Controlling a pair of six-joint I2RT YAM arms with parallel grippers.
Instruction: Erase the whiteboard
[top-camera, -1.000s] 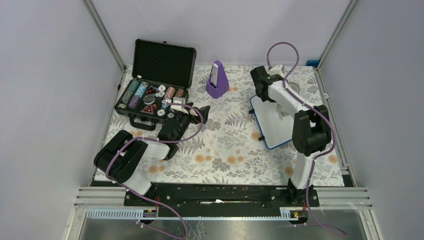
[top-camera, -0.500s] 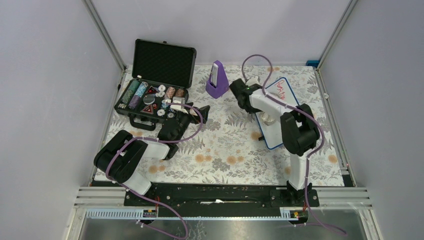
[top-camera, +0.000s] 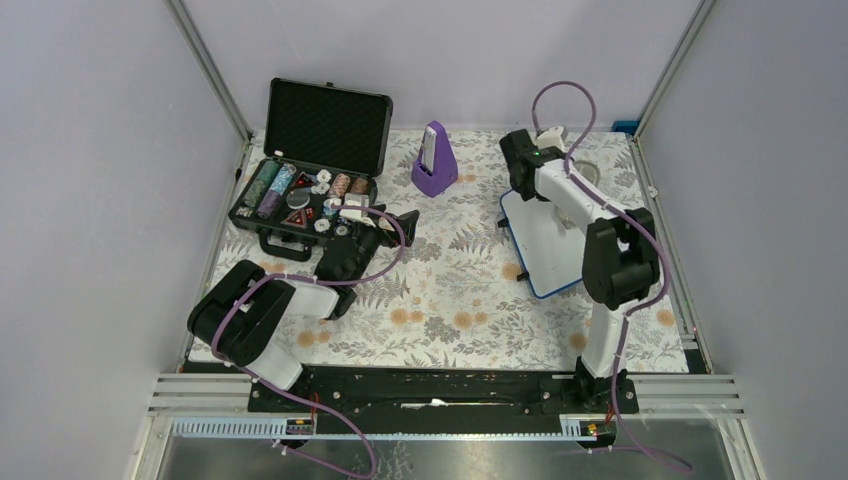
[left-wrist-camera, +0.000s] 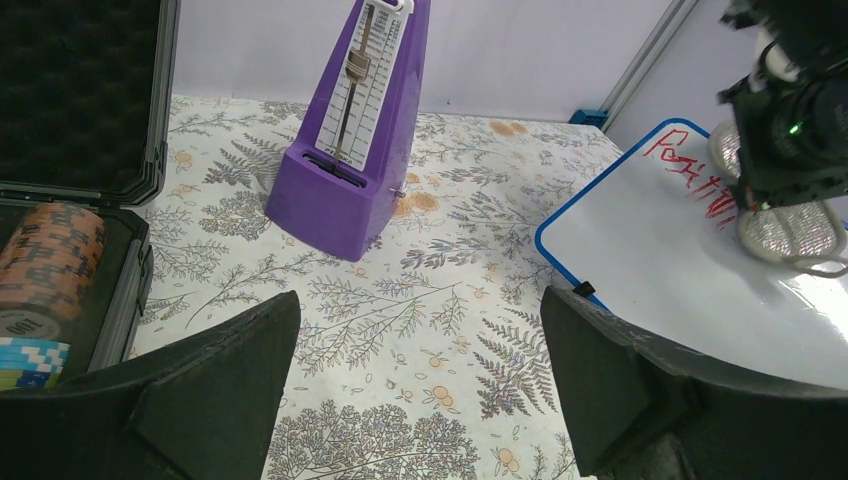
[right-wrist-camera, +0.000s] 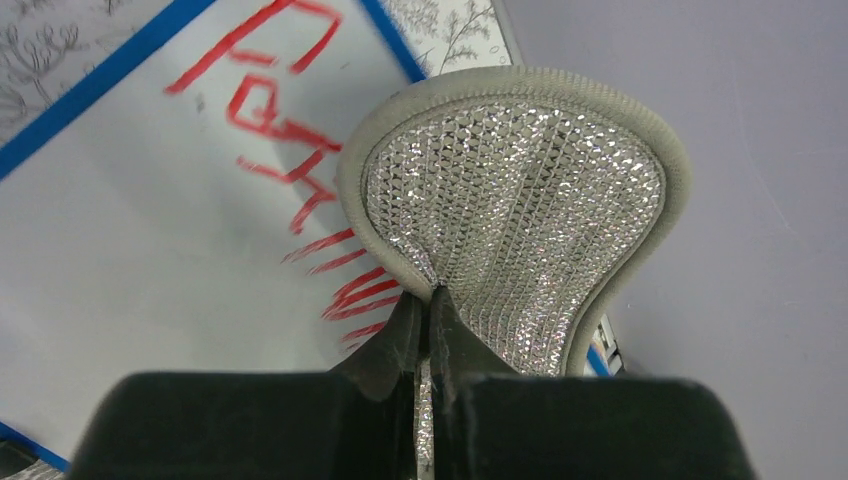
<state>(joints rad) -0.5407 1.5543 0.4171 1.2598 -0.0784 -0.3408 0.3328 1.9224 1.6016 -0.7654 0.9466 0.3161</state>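
The whiteboard (top-camera: 545, 245), white with a blue rim, lies flat on the right of the table. Red handwriting (right-wrist-camera: 290, 130) marks its far end, also visible in the left wrist view (left-wrist-camera: 700, 175). My right gripper (right-wrist-camera: 430, 300) is shut on a silvery, sparkly cloth pad (right-wrist-camera: 520, 210) and holds it at the board's far right corner, beside the red strokes. From above, the right gripper (top-camera: 525, 160) hangs over the board's far end. My left gripper (left-wrist-camera: 420, 310) stands open above the floral tablecloth with nothing between its fingers, left of the board (left-wrist-camera: 680, 270).
An open black case (top-camera: 300, 200) holding poker chips sits at the back left, close to my left gripper (top-camera: 400, 222). A purple metronome (top-camera: 434, 160) stands at the back middle. Metal frame posts and grey walls enclose the table.
The right arm swung left off the board's far end with the pad, then came back to the far right corner. The left arm has not moved.
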